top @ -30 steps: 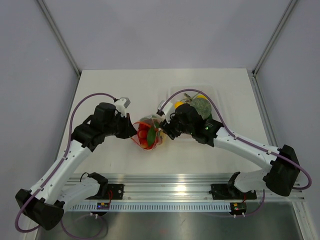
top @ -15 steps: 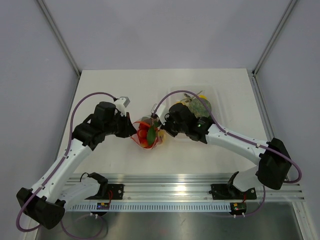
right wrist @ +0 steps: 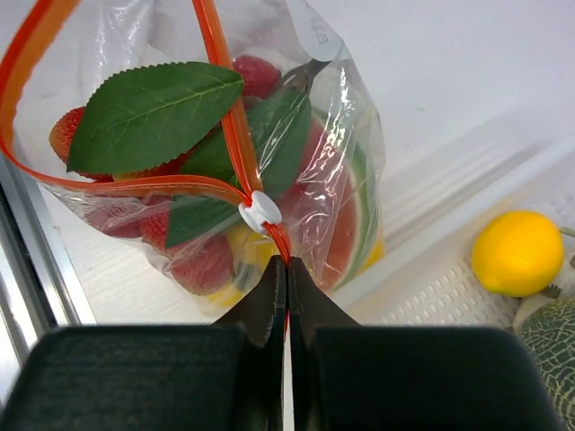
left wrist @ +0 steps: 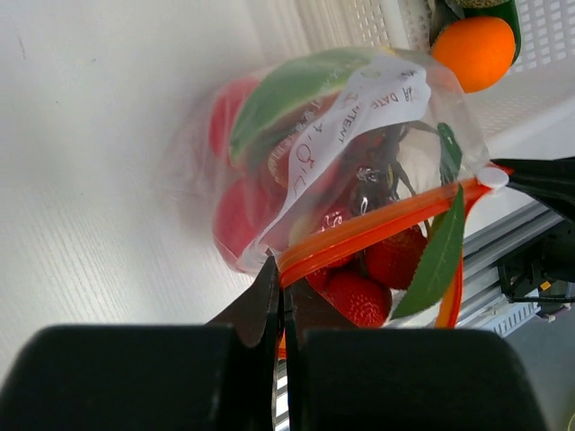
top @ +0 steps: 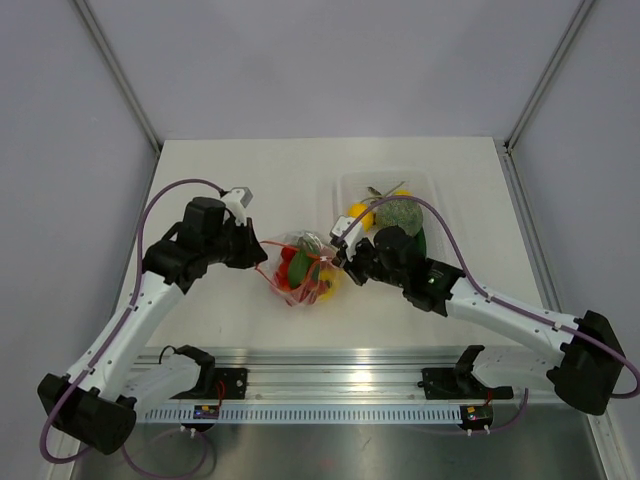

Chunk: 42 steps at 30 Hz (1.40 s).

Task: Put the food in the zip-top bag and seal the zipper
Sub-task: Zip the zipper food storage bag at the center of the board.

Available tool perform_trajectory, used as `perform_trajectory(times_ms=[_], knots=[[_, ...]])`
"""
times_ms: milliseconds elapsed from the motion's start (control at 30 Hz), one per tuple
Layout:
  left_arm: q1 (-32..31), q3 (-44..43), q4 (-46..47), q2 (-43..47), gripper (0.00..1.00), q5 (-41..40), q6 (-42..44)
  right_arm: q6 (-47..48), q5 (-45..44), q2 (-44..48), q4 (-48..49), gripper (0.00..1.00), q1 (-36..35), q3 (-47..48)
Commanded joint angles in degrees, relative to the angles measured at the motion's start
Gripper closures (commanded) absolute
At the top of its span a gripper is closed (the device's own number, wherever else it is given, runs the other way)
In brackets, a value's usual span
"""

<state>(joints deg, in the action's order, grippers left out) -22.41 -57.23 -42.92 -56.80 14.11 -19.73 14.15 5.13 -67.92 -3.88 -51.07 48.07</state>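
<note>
Gaping at its mouth, the bag (top: 300, 268) is seen at the middle of the top view, stretched between both arms. The left gripper (left wrist: 280, 289) is clamped shut on one end of the zipper (left wrist: 377, 224), at the lower middle of the left wrist view. The right gripper (right wrist: 286, 269) is pinched shut on the other end, just below the white slider (right wrist: 260, 210). The zipper is a thin, stiff orange strip, and its two sides are bowed apart into a loop. The bag is clear, thin, crinkled film with a white handwritten label (left wrist: 359, 117). Glossy red strawberries (left wrist: 358, 296) and a flat, toothed green leaf (right wrist: 148, 112) are packed inside. A smooth round lemon (right wrist: 519, 252) is left in the ribbed white tray (top: 425, 185), at the upper right of the top view. The seal could be blocked if the leaf is caught between the strips. The slick film could be pulled from either grip, or torn, if it is stretched too hard. Berries could be spilled if the open mouth is tipped downward.
</note>
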Motion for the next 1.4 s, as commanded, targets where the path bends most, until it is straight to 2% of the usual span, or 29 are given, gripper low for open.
perform_trajectory(times_ms=[0,167,200,267,400,433,500,567,600,633,667,733,767,933,1133,1367], knots=[[1.14,-3.85,2.22,-0.42,1.00,-1.10,1.01,-3.69,2.69,4.36,11.86,1.00,-0.17,-2.89],[1.23,-5.78,1.78,-2.09,1.00,-1.72,1.44,-5.10,2.70,3.41,16.71,1.00,-0.17,-2.20],[1.23,-6.39,1.09,-2.61,0.95,-1.54,2.14,-5.19,2.44,2.02,16.19,1.00,-0.26,-1.41],[1.23,-9.12,0.12,-2.45,0.72,-1.01,2.67,-5.71,2.17,0.69,15.13,1.00,-0.17,0.87],[1.14,-12.55,-0.50,2.47,0.69,-6.27,3.29,-7.03,2.43,-1.25,14.87,1.00,-0.17,2.90],[1.14,-13.16,-0.68,4.74,0.68,-9.85,3.29,-7.29,2.61,-1.34,15.04,1.00,-0.17,3.34],[1.14,-15.27,-1.82,6.08,0.70,-12.08,3.03,-8.00,2.61,-1.69,14.61,1.00,-0.26,3.95],[1.14,-16.50,-2.61,6.87,0.75,-8.59,3.20,-8.44,2.52,-2.04,13.82,1.00,-0.17,5.10],[1.06,-16.33,-2.44,6.87,0.82,-5.79,3.03,-8.53,2.52,-2.30,13.12,1.00,-0.17,5.45],[0.97,-15.37,-1.65,6.96,0.85,1.20,2.59,-8.53,2.52,-2.39,13.11,1.00,-0.26,5.71],[0.71,-14.15,1.31,7.14,0.91,4.75,1.63,-8.61,2.43,-2.48,13.20,1.00,-0.17,5.80],[-1.04,-8.44,5.54,7.22,1.00,11.52,-2.49,-8.62,2.17,-2.57,13.55,1.00,-0.17,5.89],[-2.18,-6.51,10.61,7.40,1.00,12.34,-4.16,-8.79,2.08,-2.65,13.55,1.00,-0.17,5.89],[-10.44,-0.70,17.68,4.33,0.99,9.37,-8.57,-9.58,2.61,-3.36,12.93,1.00,-0.17,6.77],[-11.34,2.47,21.12,0.37,1.00,6.55,-8.67,-9.93,2.35,-3.01,13.02,1.00,-0.17,6.68],[-11.33,7.39,21.03,0.10,1.00,1.01,-7.35,-9.67,1.21,-2.04,12.50,1.00,-0.17,6.24]])
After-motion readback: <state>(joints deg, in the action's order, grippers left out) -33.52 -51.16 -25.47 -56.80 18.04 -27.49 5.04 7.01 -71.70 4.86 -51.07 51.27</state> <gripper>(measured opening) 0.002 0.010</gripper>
